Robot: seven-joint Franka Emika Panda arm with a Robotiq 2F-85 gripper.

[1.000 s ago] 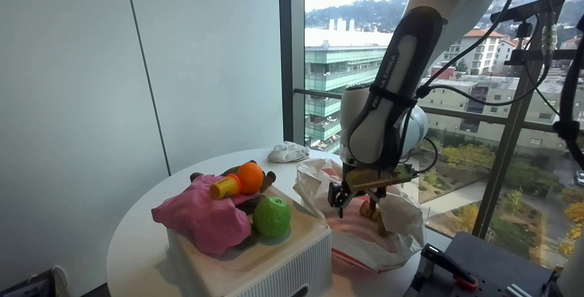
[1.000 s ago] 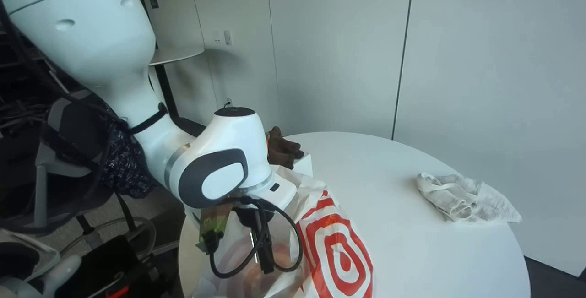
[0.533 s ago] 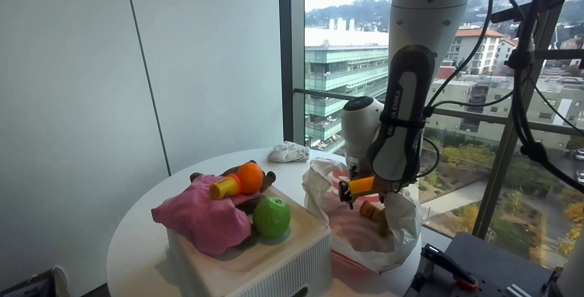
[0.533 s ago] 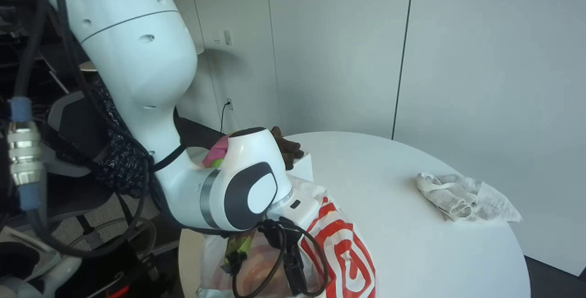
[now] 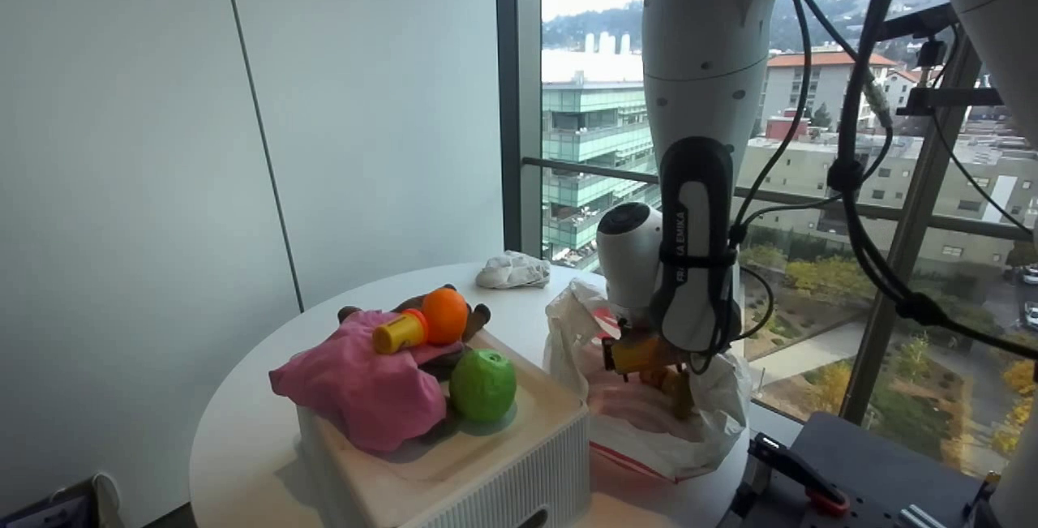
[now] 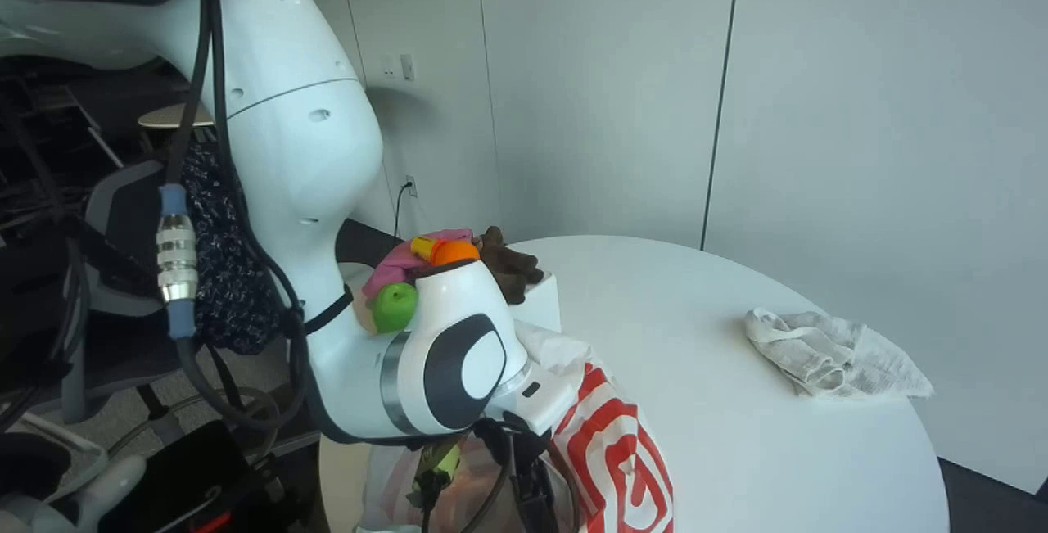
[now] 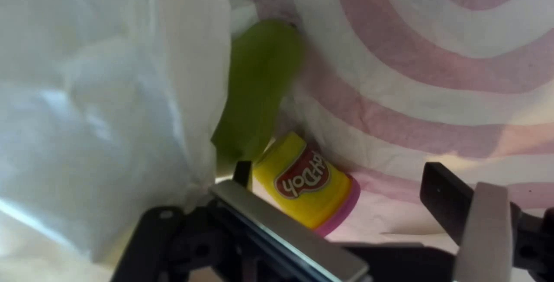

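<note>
Spread wide, the gripper hangs over the yellow tub in the bag; aiming a grasp seems the step, calling for centring, then lowering.

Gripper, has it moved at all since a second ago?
Yes. In an exterior view the gripper has moved lower in the picture and sideways toward the crumpled white cloth, which lies where it did.
</note>
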